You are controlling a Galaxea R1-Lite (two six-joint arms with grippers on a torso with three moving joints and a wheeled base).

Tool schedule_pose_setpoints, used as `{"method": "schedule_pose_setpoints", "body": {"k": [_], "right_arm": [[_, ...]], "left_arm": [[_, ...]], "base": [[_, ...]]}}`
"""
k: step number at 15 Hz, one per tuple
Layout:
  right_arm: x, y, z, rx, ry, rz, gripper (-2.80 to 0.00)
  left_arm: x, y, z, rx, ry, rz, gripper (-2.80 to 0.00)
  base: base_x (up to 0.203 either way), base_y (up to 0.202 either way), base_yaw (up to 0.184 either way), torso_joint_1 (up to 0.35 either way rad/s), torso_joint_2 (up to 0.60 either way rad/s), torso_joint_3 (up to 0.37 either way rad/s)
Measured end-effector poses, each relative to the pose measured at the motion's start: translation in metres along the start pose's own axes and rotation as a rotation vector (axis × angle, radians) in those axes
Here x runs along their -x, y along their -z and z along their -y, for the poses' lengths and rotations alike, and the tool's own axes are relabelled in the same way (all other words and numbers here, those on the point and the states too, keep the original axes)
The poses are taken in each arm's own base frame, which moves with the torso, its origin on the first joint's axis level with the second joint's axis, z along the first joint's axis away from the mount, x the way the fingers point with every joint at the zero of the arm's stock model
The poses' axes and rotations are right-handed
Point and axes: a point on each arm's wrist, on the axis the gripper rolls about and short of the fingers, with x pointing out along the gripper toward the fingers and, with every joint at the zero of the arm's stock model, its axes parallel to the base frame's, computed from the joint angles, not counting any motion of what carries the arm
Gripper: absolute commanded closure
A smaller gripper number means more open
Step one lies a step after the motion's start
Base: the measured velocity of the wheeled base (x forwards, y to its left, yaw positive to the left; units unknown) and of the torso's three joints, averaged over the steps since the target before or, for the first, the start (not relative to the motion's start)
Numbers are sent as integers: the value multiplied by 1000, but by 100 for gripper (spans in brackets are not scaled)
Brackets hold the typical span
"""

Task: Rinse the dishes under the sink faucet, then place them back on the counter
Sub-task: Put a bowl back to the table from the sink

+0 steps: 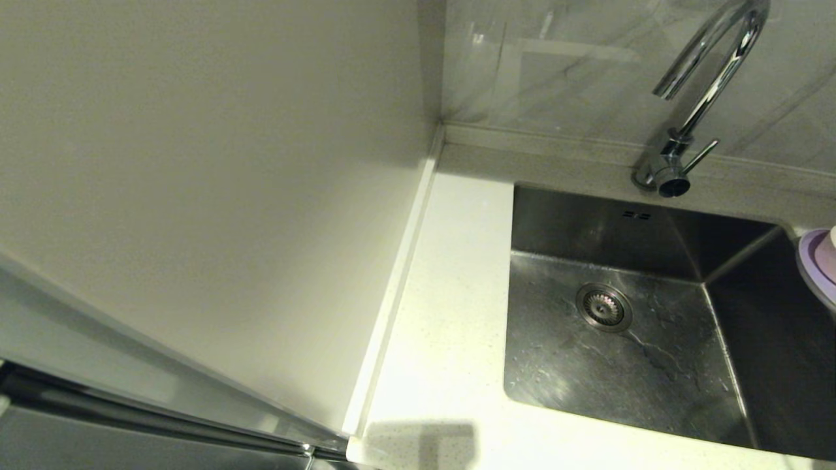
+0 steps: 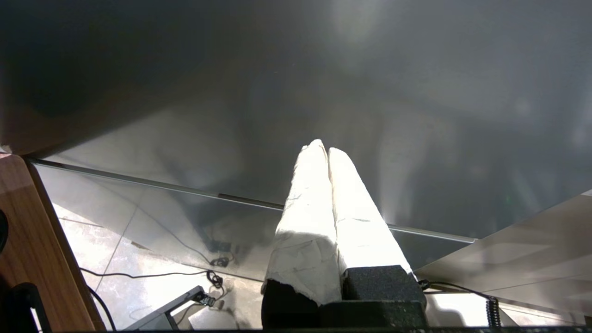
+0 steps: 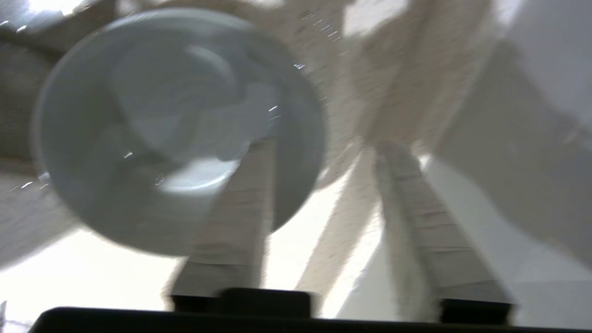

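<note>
My right gripper (image 3: 323, 152) stands apart-fingered over the counter (image 3: 69, 277), gripping nothing; one finger crosses the pale bowl (image 3: 152, 115) on it. The plate (image 1: 816, 267) sits at the sink's (image 1: 627, 339) right edge. My left gripper (image 2: 323, 152), parked, is closed.

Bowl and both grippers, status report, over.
Right gripper fingers apart, one over the bowl. Left gripper shut, parked. Sink clear.

The steel sink (image 1: 653, 352) lies sunk in the white speckled desk (image 1: 450, 313), its drain strainer (image 1: 603, 307) near the centre. The chrome faucet (image 1: 702, 98) rises at 12 o'clock of it. At 3 o'clock, a lilac plate (image 1: 813, 267) carries a pale pink cup (image 1: 828, 251). A pale blue-white bowl (image 3: 152, 134) sits upright.
</note>
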Motion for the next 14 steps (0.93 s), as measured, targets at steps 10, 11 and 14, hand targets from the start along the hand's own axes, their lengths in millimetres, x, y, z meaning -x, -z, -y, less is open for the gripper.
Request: {"method": "schedule_pose_setpoints", "body": {"k": [10,11,14], "right_arm": [[48,-70,-39,-68,30,247,0],[57,-83,-54,-62,1,284,0],[82,-109,-93,-20,-53,363,0]], "left_arm": [[0,0,0,0,0,0,0],[0,0,0,-1,0,0,0],[0,0,0,0,0,0,0]], "base": [[0,0,0,0,0,0],[0,0,0,0,0,0],[0,0,0,0,0,0]]}}
